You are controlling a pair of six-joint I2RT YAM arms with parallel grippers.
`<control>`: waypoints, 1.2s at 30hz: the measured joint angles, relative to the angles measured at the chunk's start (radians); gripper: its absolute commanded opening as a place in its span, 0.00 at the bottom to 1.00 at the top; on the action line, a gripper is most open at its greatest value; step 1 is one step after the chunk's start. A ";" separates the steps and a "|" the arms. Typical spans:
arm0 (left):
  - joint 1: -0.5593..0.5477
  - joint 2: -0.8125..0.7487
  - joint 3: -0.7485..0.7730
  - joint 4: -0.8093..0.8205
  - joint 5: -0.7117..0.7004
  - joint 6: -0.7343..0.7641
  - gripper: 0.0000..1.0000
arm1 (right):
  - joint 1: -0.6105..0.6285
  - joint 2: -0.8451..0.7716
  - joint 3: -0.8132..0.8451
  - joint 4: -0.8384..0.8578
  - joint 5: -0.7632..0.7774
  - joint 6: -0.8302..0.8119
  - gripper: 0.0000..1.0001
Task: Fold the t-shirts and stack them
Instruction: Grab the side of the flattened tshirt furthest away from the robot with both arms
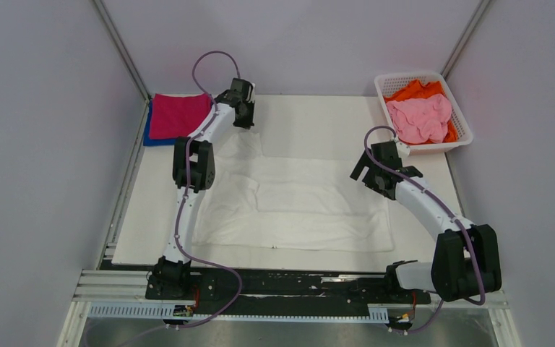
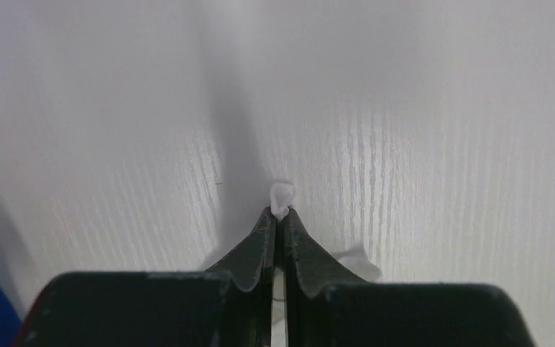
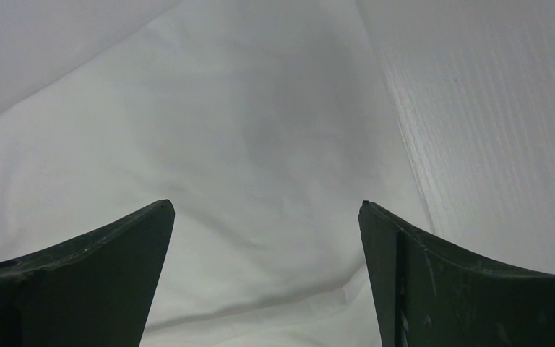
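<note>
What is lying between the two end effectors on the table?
The white t-shirt, spread on the table, fills the stretch between the left end effector and the right end effector. The top view shows it.

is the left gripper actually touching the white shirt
Touching. The left wrist view shows the left gripper shut, with a small nub of the white shirt pinched between its tips.
</note>
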 measured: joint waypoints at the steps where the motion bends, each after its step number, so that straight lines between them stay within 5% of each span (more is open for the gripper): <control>1: -0.001 -0.002 -0.002 -0.002 0.000 0.000 0.00 | 0.000 0.001 0.000 0.000 0.005 0.000 1.00; 7: -0.002 -0.047 -0.072 0.001 -0.006 -0.002 0.00 | -0.001 0.015 0.000 0.001 0.039 0.000 0.99; 20: -0.002 -0.441 -0.574 0.161 -0.001 -0.075 0.00 | -0.017 0.147 0.148 -0.003 0.134 0.001 0.95; 36: -0.022 -0.799 -0.983 0.281 0.034 -0.170 0.00 | -0.062 0.631 0.639 -0.114 0.247 -0.011 0.85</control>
